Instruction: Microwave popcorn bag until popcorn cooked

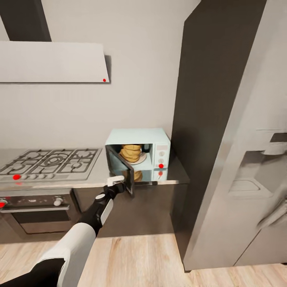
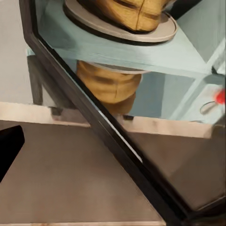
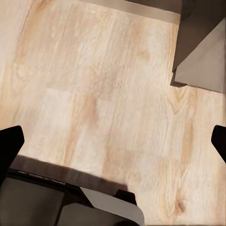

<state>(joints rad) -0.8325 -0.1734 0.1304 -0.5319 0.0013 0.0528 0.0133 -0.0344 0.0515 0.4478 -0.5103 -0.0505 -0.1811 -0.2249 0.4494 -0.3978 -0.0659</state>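
Right gripper point(image 3: 115, 141) hangs over the plank floor point(image 3: 103, 89), fingers spread wide, gripping nothing. Left gripper point(image 1: 116, 180) sits at the microwave door point(image 1: 119, 166) edge (grip state unclear). Door's ajar; popcorn bag point(image 1: 131, 152) stands on the turntable plate point(image 1: 140, 160) inside the microwave point(image 1: 139, 153) on the countertop point(image 1: 175, 169).

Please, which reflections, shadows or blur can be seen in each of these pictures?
Head view: the glossy grey steel countertop mirrors the pale blue-white microwave, and straight edges lean from wide-angle distortion. Left wrist view: the tan-brown ridged popcorn bag shows doubled below as a reflection; the picture is soft. Right wrist view: a dark shadow crosses the pale wood plank floor.
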